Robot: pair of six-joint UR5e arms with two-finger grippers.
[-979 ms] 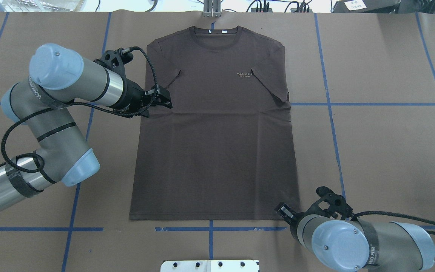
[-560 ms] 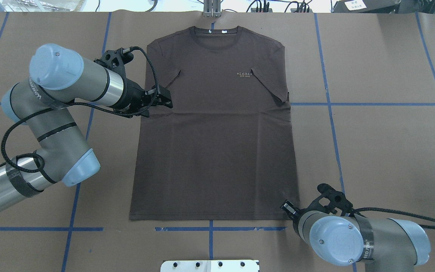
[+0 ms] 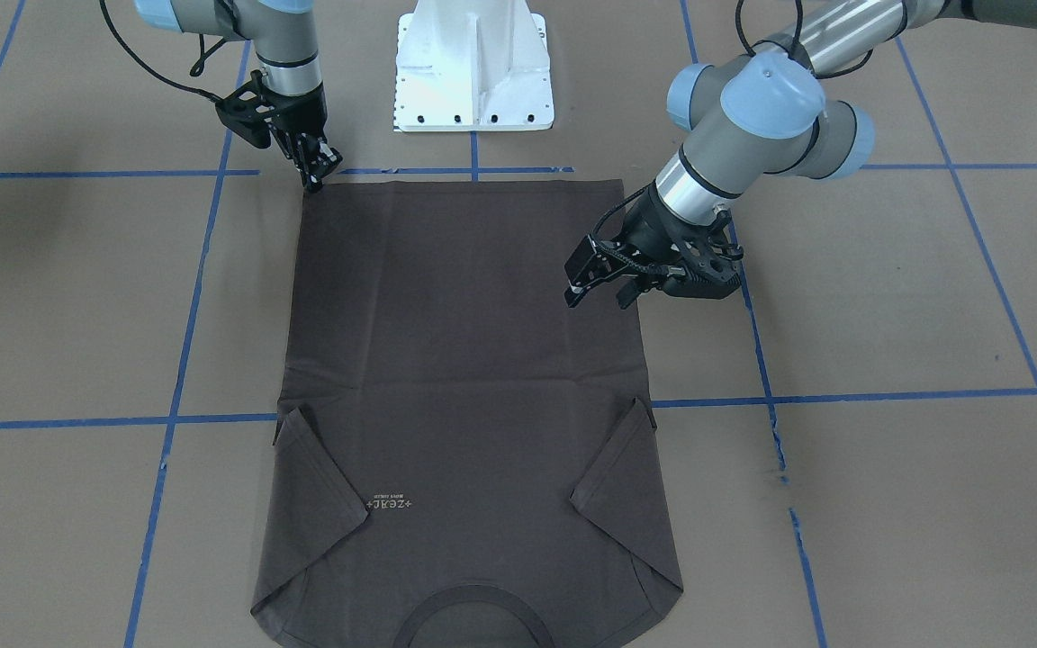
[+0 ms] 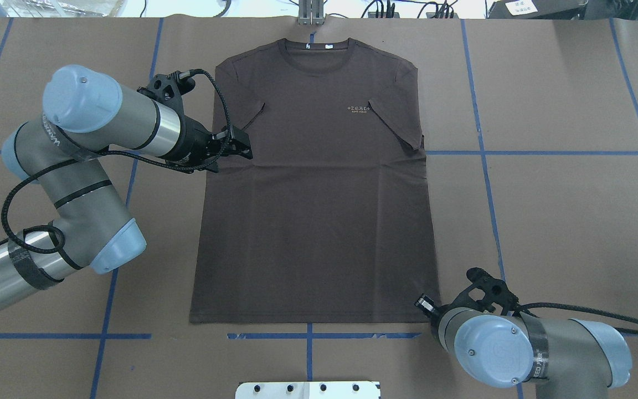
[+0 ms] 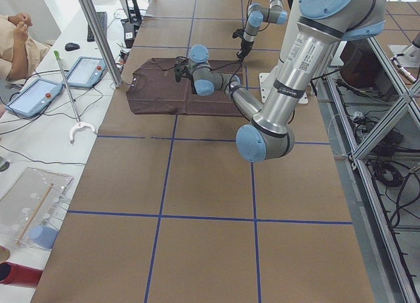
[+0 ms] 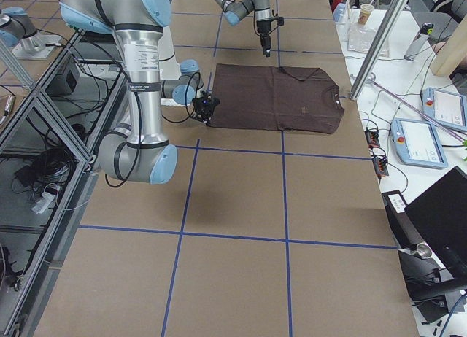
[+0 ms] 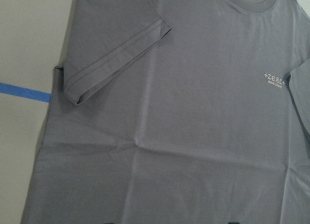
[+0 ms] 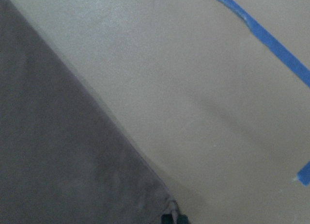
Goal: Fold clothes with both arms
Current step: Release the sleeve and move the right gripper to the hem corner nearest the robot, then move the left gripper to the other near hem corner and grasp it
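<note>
The dark brown-grey T-shirt (image 4: 319,194) lies flat and face up on the brown table, collar at the far side, both sleeves folded in over the body. It also shows in the front-facing view (image 3: 464,360). My left gripper (image 4: 243,145) is open and empty, hovering over the shirt's left edge just below the sleeve (image 7: 116,59); in the front-facing view (image 3: 598,295) its fingers stand spread. My right gripper (image 4: 423,303) is down at the shirt's near right hem corner (image 8: 164,202), fingertips close together on that corner; it also shows in the front-facing view (image 3: 313,180).
The white pedestal base (image 3: 473,63) stands at the near table edge behind the hem. Blue tape lines (image 4: 485,152) cross the brown table cover. A metal post (image 4: 310,14) rises just beyond the collar. Tablets and an operator (image 5: 16,34) are past the far edge.
The right arm has swung slightly right and brought its gripper down onto the near right hem corner. The left arm and the shirt have stayed nearly still.
</note>
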